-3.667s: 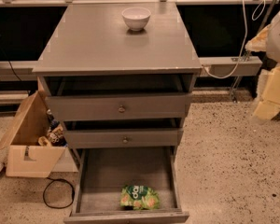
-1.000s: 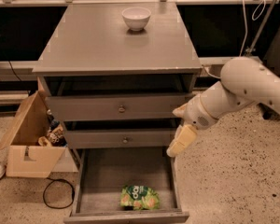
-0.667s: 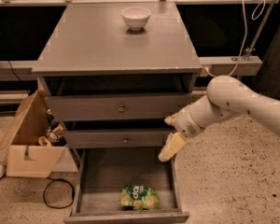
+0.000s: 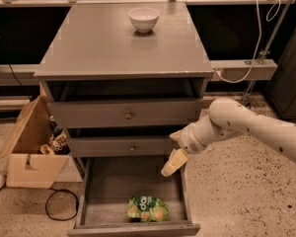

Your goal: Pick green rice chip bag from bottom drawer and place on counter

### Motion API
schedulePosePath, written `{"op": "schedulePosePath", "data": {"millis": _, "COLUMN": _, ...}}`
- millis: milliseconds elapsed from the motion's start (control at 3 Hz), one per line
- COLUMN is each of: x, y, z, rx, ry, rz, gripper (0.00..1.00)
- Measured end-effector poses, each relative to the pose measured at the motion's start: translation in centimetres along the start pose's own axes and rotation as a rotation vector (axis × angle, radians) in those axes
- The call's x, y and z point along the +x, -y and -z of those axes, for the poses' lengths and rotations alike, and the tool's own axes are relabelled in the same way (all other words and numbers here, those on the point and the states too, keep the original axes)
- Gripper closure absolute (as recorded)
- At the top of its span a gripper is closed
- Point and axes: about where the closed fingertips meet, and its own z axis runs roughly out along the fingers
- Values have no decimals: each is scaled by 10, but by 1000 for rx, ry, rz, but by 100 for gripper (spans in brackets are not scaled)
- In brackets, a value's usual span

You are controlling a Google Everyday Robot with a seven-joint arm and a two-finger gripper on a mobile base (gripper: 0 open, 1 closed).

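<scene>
Green rice chip bag point(image 4: 148, 209) is what the gripper point(image 4: 171, 165) has to take, and the gripper hangs over the right part of the bottom drawer point(image 4: 113, 181), pointing down and to the left. It is above the bag and apart from it, and it carries nothing. It is spread fully open. The white arm point(image 4: 246, 125) comes in from the right side, I think so that it passes in front of the right end of the middle drawer point(image 4: 118, 146) and does not hit it.

The bag lies flat on the plank floor of the bottom drawer, near the front wall and about in the middle. This drawer is pulled far out, so the bag can be reached from above. The middle drawer and the top drawer point(image 4: 123, 113) stand out only a little.

The counter point(image 4: 113, 48) is the grey surface on top, with a white bowl point(image 4: 143, 19) near its back edge. In my judgement the wide free part in front of the bowl is the good place for the bag
</scene>
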Motion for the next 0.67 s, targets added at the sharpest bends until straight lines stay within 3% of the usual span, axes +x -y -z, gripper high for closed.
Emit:
{"op": "schedulePosePath", "data": {"millis": 333, "x": 11, "y": 6, "z": -17, "rx": 11, "ry": -46, "rz": -1, "gripper": 0}}
{"op": "schedulePosePath", "data": {"millis": 667, "x": 45, "y": 16, "z": -68, "rx": 9, "ry": -145, "rz": -3, "gripper": 0}}
